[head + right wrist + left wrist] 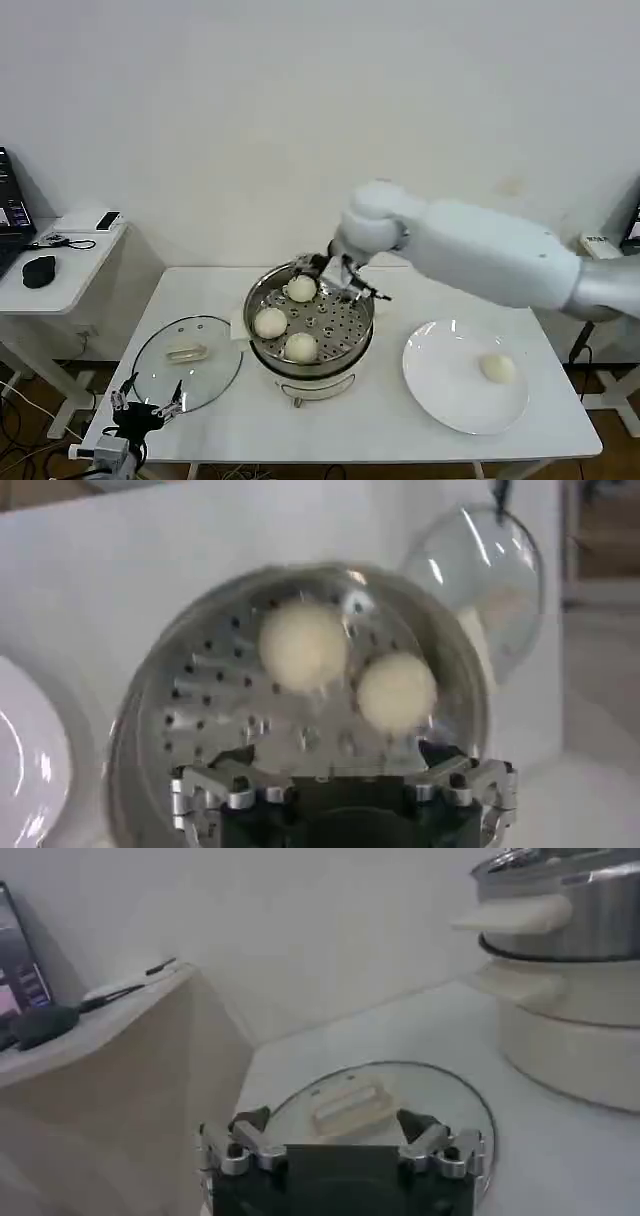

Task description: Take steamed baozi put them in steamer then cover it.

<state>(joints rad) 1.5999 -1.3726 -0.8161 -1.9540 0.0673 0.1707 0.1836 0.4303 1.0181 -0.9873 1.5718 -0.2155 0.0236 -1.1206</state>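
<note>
The right gripper (335, 272) hovers wide open and empty over the steamer (262, 292), where three baozi (300, 346) sit. One baozi (497, 368) waits on the white plate (440, 400). The glass cover (190, 362) lies beside the steamer, near the open left gripper (145, 405).

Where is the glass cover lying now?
In the head view, the cover lies flat on the table, on the robot's left of the steamer.

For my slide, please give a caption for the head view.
Right gripper over steamer holding three baozi; fourth on plate.
</note>
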